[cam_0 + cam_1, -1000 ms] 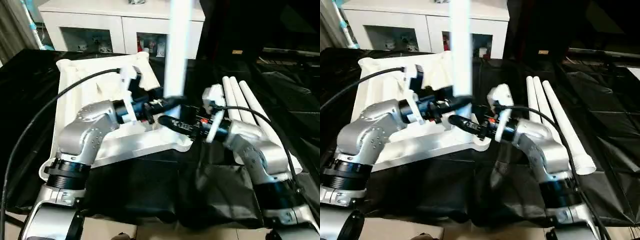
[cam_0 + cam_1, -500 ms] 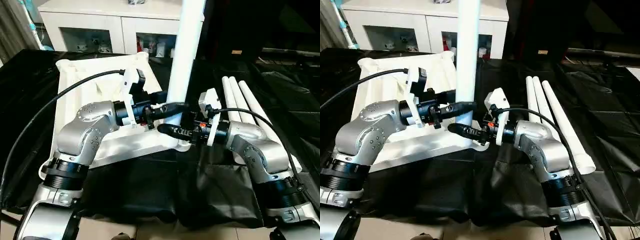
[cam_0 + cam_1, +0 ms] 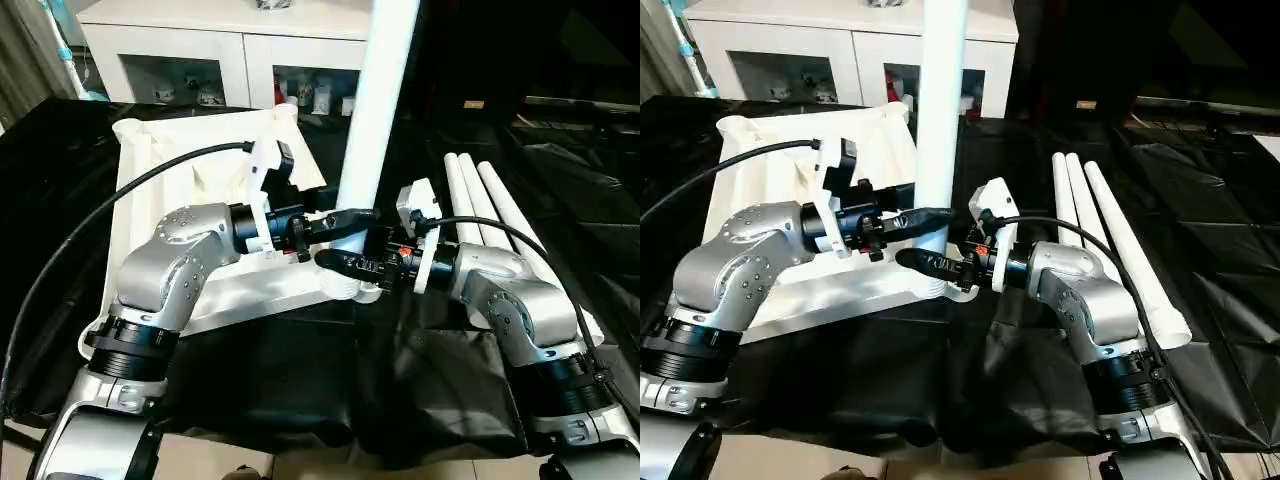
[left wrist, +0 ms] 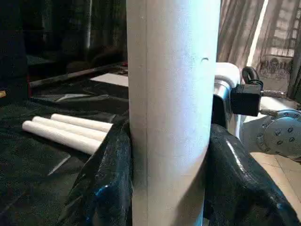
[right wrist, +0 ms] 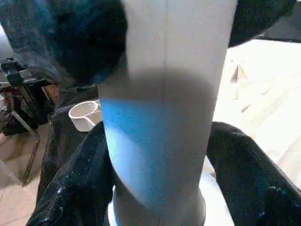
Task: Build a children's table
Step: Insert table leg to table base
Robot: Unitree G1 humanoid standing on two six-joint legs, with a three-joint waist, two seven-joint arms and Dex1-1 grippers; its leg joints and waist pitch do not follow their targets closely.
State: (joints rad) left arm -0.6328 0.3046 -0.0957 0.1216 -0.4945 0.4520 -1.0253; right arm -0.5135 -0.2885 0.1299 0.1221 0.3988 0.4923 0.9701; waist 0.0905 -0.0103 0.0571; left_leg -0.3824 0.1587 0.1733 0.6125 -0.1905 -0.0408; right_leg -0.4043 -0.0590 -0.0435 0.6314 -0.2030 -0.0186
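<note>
From the head camera I see the table top (image 3: 190,180) lying underside up on the black-draped bench (image 3: 80,130), and I place everything else by it. One leg (image 3: 375,110) stands nearly upright at the top's near right corner, leaning a little to the right, its foot at the round corner socket (image 3: 350,288). My left claw (image 3: 352,216) reaches across the top from the left and clamps that leg low down; my right claw (image 3: 335,262) comes in from the right and grips the same leg just beneath it, right above the socket. Three spare legs (image 3: 1110,235) lie side by side on the bench to the right of the top, well apart from it. A white cabinet (image 3: 240,60) stands beyond the top's far edge.

In the left wrist view, the leg (image 4: 171,113) fills the middle with a black finger (image 4: 101,183) pressed on each side; the spare legs (image 4: 66,132) lie behind.

In the right wrist view, black fingers (image 5: 235,174) hug the leg (image 5: 160,122) on both flanks, and its base sits at the socket (image 5: 207,188).
</note>
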